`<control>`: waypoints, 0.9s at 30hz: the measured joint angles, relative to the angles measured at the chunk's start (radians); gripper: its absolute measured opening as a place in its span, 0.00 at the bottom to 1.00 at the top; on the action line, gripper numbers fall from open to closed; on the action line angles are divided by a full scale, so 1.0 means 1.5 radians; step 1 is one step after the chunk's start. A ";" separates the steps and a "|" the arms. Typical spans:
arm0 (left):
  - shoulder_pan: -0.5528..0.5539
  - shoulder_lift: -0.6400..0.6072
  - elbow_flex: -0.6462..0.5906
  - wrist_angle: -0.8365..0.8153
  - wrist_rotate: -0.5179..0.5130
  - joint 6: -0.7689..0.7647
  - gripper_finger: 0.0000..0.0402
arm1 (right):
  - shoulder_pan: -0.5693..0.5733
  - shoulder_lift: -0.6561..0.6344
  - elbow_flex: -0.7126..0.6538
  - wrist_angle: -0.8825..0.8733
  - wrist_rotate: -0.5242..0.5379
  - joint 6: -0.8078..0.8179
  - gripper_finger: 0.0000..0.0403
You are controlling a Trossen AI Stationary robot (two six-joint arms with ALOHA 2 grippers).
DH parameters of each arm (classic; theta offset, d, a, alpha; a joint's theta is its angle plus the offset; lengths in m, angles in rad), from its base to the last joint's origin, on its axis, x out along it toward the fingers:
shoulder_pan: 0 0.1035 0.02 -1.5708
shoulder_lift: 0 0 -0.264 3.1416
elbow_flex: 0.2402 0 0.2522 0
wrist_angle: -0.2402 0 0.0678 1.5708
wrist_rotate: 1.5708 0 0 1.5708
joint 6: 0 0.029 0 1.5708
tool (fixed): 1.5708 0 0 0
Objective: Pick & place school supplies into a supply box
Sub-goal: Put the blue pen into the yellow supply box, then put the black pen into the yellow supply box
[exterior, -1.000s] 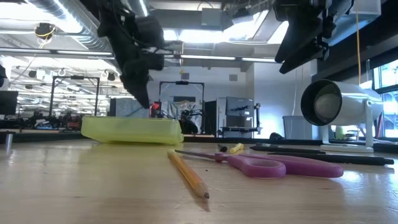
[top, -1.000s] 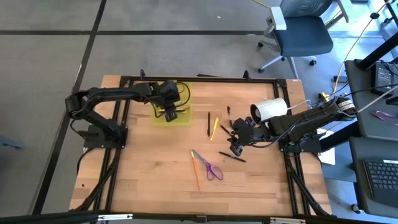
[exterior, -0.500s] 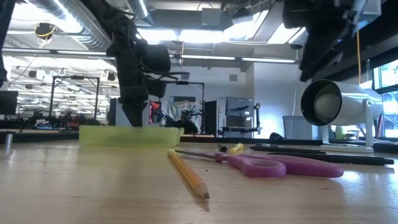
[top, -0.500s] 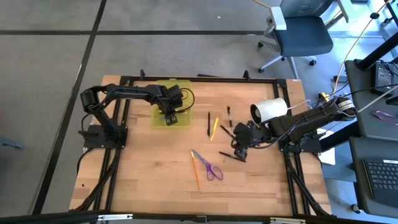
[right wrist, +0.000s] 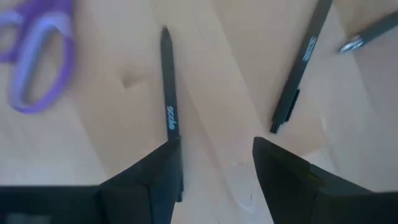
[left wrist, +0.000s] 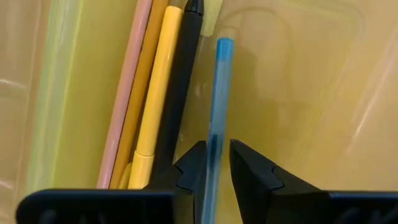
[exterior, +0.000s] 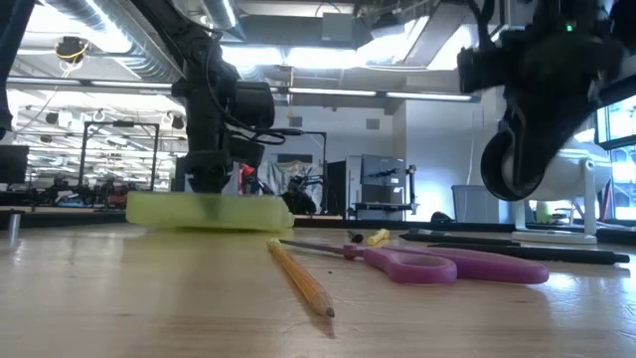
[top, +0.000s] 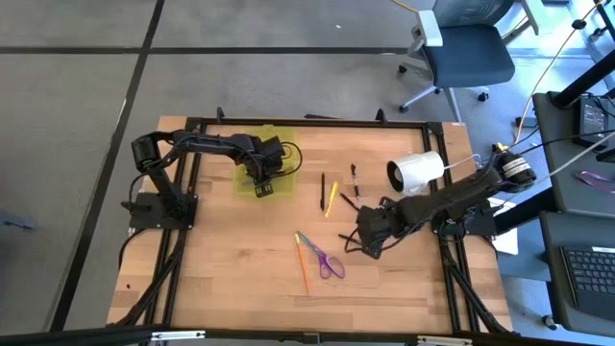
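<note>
Both fingers of the left gripper stood a little apart down inside the supply box, with a blue pen running up between them; we could not tell whether they pressed on it or had let it go. Beside that pen in the box we saw a black pen, a yellow pen, an orange pencil and a pale pink one, all lying lengthwise together against one wall. We found the box at the far left part of the table, under the left arm. We saw the right gripper low over the table's right-hand middle, its fingers half open and empty, one finger just beside a black pen lying flat on the wood, and a second black pen lying nearby. Purple-handled scissors and an orange pencil lay near the middle of the table, while further pens rested between the box and a white cylinder.
</note>
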 joint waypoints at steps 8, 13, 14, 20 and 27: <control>0.000 -0.002 0.036 -0.019 0.000 0.000 0.16 | 0.007 0.091 0.000 -0.001 -0.057 -0.002 0.50; -0.001 -0.007 0.080 -0.039 0.002 0.000 0.17 | 0.008 0.106 0.000 0.001 -0.079 -0.002 0.50; -0.002 -0.010 0.087 -0.041 0.002 0.000 0.17 | 0.009 0.106 0.000 0.003 -0.086 -0.002 0.50; -0.006 -0.043 0.117 -0.046 0.004 -0.004 0.17 | 0.016 0.108 -0.009 0.041 -0.116 -0.023 0.50; -0.033 -0.090 0.129 -0.037 0.005 -0.028 0.17 | 0.016 0.102 -0.085 0.130 -0.135 0.001 0.49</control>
